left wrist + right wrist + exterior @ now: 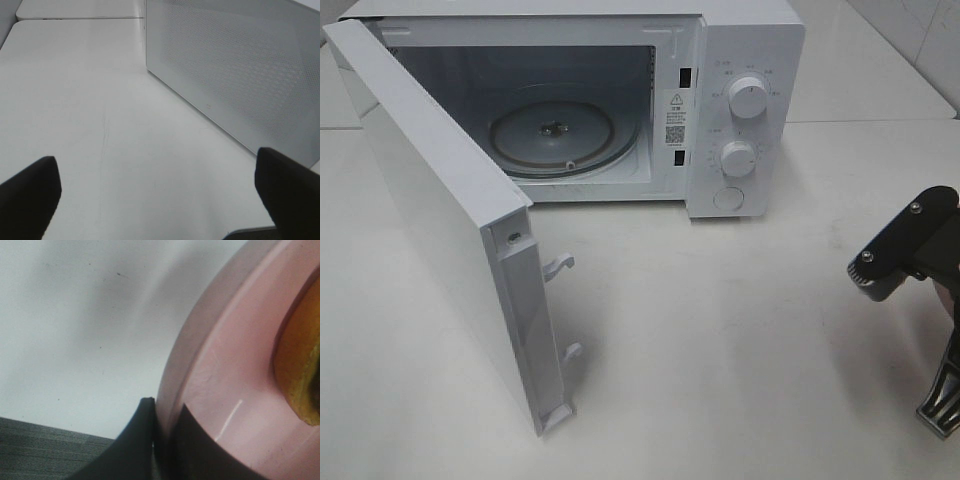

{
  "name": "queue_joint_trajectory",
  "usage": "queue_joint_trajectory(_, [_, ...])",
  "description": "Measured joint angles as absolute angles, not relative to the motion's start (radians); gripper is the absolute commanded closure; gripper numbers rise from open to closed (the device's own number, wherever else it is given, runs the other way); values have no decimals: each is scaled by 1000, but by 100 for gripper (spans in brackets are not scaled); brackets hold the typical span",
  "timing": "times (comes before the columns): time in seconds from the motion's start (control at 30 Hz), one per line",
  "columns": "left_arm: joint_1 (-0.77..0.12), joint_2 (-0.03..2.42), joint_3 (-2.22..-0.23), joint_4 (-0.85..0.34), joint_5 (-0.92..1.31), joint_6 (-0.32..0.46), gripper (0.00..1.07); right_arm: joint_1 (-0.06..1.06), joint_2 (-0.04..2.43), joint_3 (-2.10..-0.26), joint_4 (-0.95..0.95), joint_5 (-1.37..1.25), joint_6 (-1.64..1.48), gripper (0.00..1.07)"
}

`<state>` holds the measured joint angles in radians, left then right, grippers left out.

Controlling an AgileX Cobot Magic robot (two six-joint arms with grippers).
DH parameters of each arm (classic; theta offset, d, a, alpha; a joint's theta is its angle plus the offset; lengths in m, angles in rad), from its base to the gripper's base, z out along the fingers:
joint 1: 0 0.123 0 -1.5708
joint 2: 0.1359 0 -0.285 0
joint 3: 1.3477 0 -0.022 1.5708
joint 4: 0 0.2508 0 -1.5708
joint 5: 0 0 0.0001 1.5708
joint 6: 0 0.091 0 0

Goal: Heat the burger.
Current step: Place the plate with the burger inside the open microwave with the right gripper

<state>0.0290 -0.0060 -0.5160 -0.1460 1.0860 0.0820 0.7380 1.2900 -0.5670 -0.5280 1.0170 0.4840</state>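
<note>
In the right wrist view, the burger (300, 375) shows only as a slice of golden-brown bun on a round pink plate (225, 365). My right gripper (162, 440) is shut on the plate's rim, one finger above it and one below. In the high view the right arm (910, 250) reaches in at the right edge, and the burger is out of frame there. My left gripper (155, 200) is open, its dark fingers (30, 195) far apart over bare table beside the microwave door (240, 75).
The white microwave (740, 100) stands at the back of the table. Its door (430, 200) is swung wide open to the left. The glass turntable (552, 135) inside holds nothing. White tabletop (720, 340) lies between the microwave and the right arm.
</note>
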Motion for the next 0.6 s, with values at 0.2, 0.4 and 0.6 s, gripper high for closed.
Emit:
queue_joint_trajectory(0.2, [29,-6,-516,-146,1086,82,9,836,1278,-567,-527,1036,484,107])
queue_joint_trajectory(0.4, [29,-6,-516,-146,1086,82,9,926,1278,-567,-527,1037,484,107])
queue_joint_trajectory(0.6, [29,-6,-516,-146,1086,82,9,1025,1278,-567,-527,1048,482,107])
